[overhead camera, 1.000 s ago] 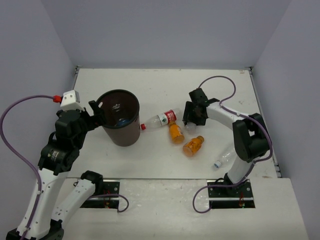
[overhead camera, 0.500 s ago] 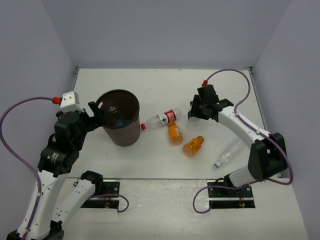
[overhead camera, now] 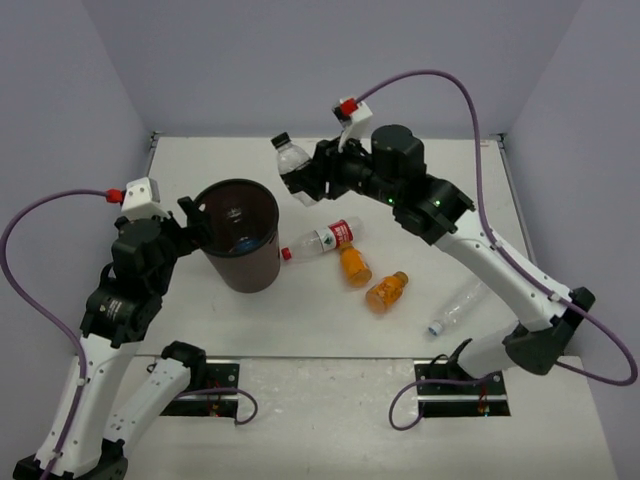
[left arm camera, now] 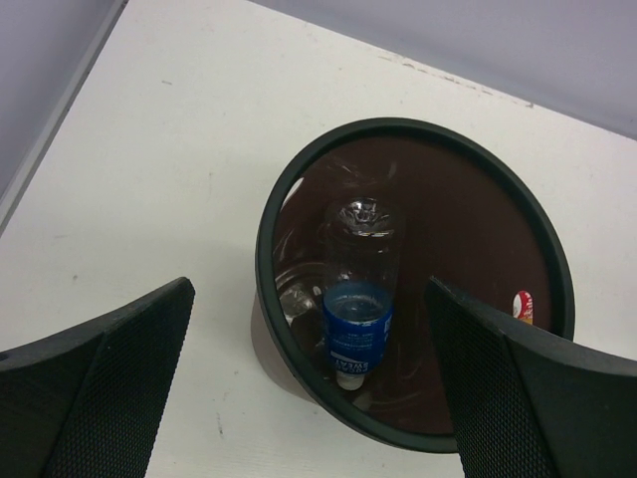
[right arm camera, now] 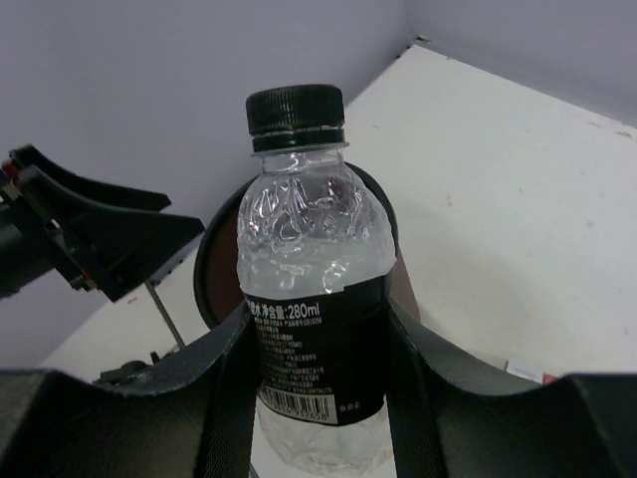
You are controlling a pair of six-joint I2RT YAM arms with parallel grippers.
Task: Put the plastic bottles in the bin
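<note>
One black-capped bottle [overhead camera: 293, 168] up in the air, pinched around its dark label between the fingers of the right hand [overhead camera: 305, 182], cap uppermost, body tilted a little. In the overhead view, up and to the right of the bin [overhead camera: 246, 272], above the bench [overhead camera: 210, 165]; in the right wrist view, the bin's dark mouth just behind the bottle.

One blue-labelled bottle [left arm camera: 358, 304] already inside the bin, cap down, base up, leaning against the inner wall.

Four more lying flat on the bench, right of the bin. Closest, the red-labelled bottle [overhead camera: 322, 239], red cap pointing at the bin and just beside its wall. Next, two orange bottles [overhead camera: 351, 265] [overhead camera: 387, 290], the first just beside the red-labelled one, the second near it. Well apart from these, toward the right edge, the plain clear bottle [overhead camera: 455, 312].

Left hand [overhead camera: 193, 225] spread wide at the bin's left side, nothing between its fingers but the view down into the bin. Contact with the rim: cannot tell.
</note>
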